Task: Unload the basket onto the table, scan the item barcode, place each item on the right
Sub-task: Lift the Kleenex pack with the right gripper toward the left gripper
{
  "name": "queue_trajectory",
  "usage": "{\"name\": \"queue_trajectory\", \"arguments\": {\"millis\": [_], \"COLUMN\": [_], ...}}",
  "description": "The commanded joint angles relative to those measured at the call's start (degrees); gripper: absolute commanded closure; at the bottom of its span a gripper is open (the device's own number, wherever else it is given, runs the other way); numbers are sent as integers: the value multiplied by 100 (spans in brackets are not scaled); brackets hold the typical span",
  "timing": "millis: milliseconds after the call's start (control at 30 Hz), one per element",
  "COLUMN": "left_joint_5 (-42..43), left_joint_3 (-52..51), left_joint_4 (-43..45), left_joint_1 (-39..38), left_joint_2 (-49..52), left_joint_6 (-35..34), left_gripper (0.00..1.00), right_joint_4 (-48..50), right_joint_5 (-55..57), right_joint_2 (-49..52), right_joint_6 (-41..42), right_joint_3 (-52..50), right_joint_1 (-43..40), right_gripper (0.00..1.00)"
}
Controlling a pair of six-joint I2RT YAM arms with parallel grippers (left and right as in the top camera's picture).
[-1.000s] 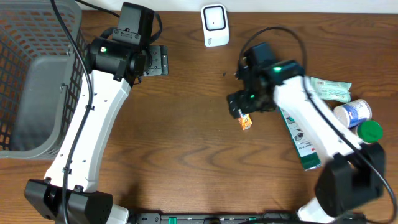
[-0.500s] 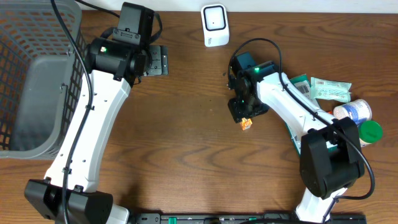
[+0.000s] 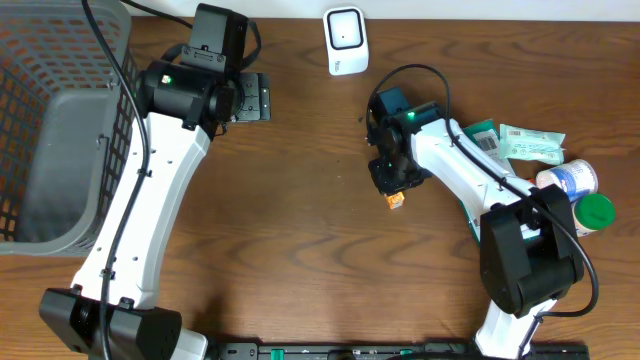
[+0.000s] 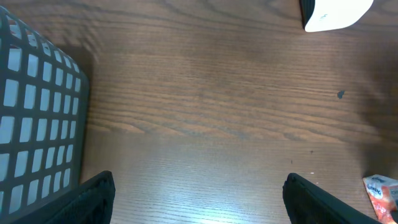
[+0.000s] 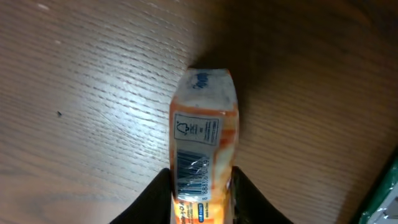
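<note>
The right gripper (image 5: 200, 198) pinches the orange packet (image 5: 204, 143) by its sides, right of centre — long axis running away from the wrist, barcode up — with the scanner (image 3: 345, 40) lying farther and slightly left.

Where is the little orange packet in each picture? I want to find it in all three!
Overhead: the orange packet lies just right of the middle, at the tip of the right gripper.
Left wrist: the packet peeks in at the bottom right corner.
Right wrist: the packet is centre bottom, barcode showing, between the fingers.
Shared landmark: the white scanner, top middle overhead, top right in the left wrist view; the right wrist view misses it.
</note>
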Motion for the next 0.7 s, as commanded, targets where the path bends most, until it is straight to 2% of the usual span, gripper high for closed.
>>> {"name": "queue_trajectory", "arguments": {"millis": [0, 67, 200, 400, 433, 500, 667], "left_joint_5": [-15, -13, -15, -15, -15, -15, -13], "left_joint_3": [44, 44, 44, 44, 44, 42, 44], "left_joint_4": [-31, -31, -31, -31, -31, -31, -28], "left_joint_1": [24, 24, 24, 24, 24, 24, 24], "left_joint_2": [-11, -11, -11, -11, -11, -11, -11], "left_joint_6": [-4, -4, -4, -4, -4, -4, -4], "left_gripper": [16, 16, 16, 16, 16, 16, 16], "right_joint_4": [-11, -13, -4, 149, 142, 144, 0], "right_joint_5": [52, 52, 52, 57, 57, 57, -42], "right_joint_2": [70, 70, 70, 70, 70, 68, 63], "right_joint_6": [-7, -7, -4, -7, -7, -7, -7], "right_joint_3": [-33, -33, -33, -157, -162, -160, 114], "right_joint_1": [28, 28, 28, 28, 28, 28, -9], "right_gripper": [72, 62, 58, 73, 76, 91, 94]}}
